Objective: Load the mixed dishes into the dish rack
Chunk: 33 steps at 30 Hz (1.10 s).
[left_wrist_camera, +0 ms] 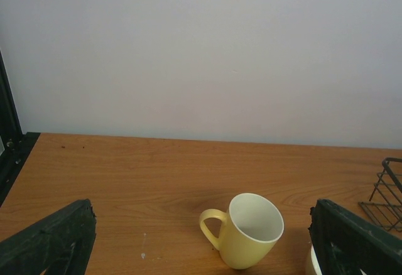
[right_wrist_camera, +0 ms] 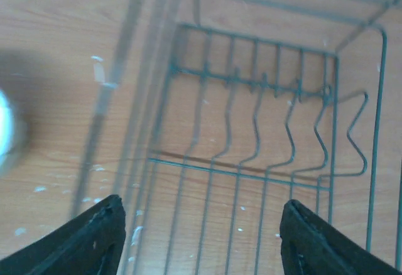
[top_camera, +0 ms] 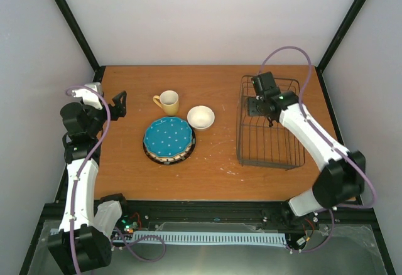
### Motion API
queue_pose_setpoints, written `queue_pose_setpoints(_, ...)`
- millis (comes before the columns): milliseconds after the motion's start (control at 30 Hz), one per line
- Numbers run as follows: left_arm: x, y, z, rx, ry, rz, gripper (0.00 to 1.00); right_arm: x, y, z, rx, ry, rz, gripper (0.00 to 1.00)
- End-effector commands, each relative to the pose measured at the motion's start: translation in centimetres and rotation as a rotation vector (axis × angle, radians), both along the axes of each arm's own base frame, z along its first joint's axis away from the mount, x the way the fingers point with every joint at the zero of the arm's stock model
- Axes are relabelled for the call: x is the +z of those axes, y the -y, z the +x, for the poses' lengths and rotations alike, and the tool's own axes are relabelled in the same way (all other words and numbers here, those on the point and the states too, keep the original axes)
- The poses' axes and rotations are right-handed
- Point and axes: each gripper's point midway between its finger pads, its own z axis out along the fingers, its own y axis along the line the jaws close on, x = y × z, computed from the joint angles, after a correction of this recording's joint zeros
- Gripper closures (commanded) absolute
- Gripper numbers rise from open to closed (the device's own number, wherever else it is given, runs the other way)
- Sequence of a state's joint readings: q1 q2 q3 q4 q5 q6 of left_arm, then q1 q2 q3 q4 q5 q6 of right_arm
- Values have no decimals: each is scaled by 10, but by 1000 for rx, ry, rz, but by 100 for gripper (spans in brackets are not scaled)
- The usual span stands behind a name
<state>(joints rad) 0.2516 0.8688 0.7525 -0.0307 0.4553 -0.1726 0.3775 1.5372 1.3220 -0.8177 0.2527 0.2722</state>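
Two wide-open, empty claws: left claw (top_camera: 119,105) at 9 o'clock from mug (top_camera: 168,102), right claw (right_wrist_camera: 201,237) over rack (top_camera: 270,144).

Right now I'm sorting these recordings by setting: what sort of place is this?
Likely a robotics test cell, not a kitchen: plain white panels and black frame posts enclose a brown wooden tabletop, with a white left robot arm and white right robot arm mounted at its near edge.

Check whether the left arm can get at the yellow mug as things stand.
Probably yes: the left hand is open and pointed at the mug, which stands upright with only bare table between them.
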Motion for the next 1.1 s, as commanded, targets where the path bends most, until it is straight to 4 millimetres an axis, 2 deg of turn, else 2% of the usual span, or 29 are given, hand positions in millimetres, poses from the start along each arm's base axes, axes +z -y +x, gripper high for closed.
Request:
queue_pose_setpoints(0, 19, 1, -1, -10, 46, 10, 6, 75, -65, -22, 287, 207, 60, 29)
queue_pose_setpoints(67, 22, 2, -1, -16, 52, 8, 7, 78, -104, -35, 449, 212, 44, 28)
queue_pose_setpoints(100, 23, 2, 0, -19, 52, 8, 7, 72, -118, -39, 504, 184, 35, 29)
queue_pose_setpoints(167, 27, 2, -1, -20, 61, 13, 7, 52, -137, -46, 600, 96, 44, 31)
queue_pose_setpoints(233, 29, 2, -1, -20, 62, 19, 7, 34, -147, -45, 632, 28, 45, 34)
queue_pose_setpoints(333, 29, 2, -1, -17, 59, 22, 7, 8, -144, -34, 560, -62, -3, 48)
queue_pose_setpoints(367, 29, 2, -1, -18, 60, 21, 7, 2, -146, -30, 536, -85, -7, 49)
queue_pose_setpoints(667, 29, 1, -2, -10, 67, 28, 7, -28, -172, 15, 405, -184, 39, 42)
queue_pose_setpoints(733, 28, 1, -2, -7, 67, 31, 7, -27, -176, 26, 375, -194, 62, 43)
queue_pose_setpoints(900, 24, 0, -2, -2, 62, 32, 7, -46, -176, 42, 320, -260, 53, 44)
queue_pose_setpoints(1067, 21, -1, -3, 3, 59, 36, 7, -70, -171, 46, 293, -343, 76, 45)
